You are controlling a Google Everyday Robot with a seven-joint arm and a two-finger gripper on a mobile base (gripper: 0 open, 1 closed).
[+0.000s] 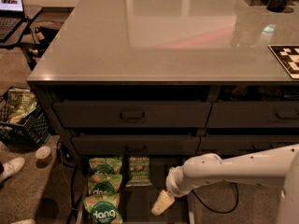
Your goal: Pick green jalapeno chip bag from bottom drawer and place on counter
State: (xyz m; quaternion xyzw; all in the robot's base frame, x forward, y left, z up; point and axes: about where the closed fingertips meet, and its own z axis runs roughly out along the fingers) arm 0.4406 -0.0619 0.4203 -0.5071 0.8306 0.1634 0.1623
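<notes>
I count three dang bags (105, 164) and one jalapeno bag (138, 170) in the one bottom drawer (138, 205), my one gripper (161, 203) just right of them, four drawers (132, 115) above, one counter (187, 36).

The pincer (161, 204) is seen low over the bottom drawer (137, 202), right of the green jalapeno chip bag (138, 171), apart from it.

Open bottom drawer (140, 205), dark flat floor. On it, along left side: column of three dang bags (103, 186), overlapping. At back, just right of topmost: jalapeno bag (138, 171), flat. Over floor's right part, apart from bags: gripper (160, 203), pointing down-left.
</notes>
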